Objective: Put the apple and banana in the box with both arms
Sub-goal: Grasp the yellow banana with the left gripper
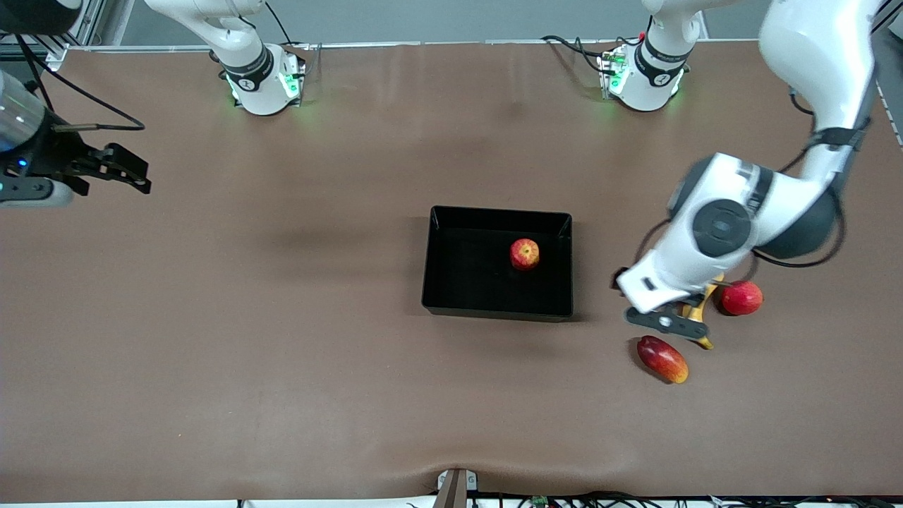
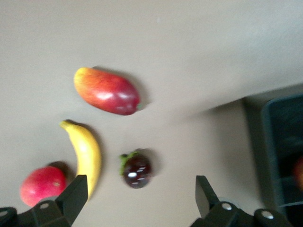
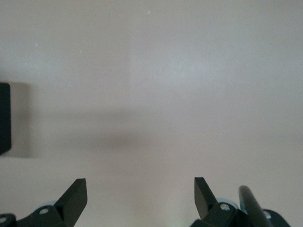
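The apple [image 1: 524,254] lies in the black box [image 1: 494,307] at the middle of the table. The banana [image 1: 700,319] lies on the table toward the left arm's end and is mostly hidden under my left gripper [image 1: 662,321]. In the left wrist view the banana [image 2: 85,152] shows whole, beside one finger of the open, empty left gripper [image 2: 140,193], which hangs over a small dark fruit [image 2: 136,169]. The box's wall [image 2: 272,142] shows at that view's edge. My right gripper [image 1: 121,170] is open and empty over bare table at the right arm's end, and it also shows in the right wrist view [image 3: 140,193].
A red-and-orange mango [image 1: 662,358] lies nearer the front camera than the banana and shows in the left wrist view [image 2: 108,91]. A plain red round fruit [image 1: 741,298] lies beside the banana toward the left arm's end [image 2: 42,185]. A box corner [image 3: 4,118] shows in the right wrist view.
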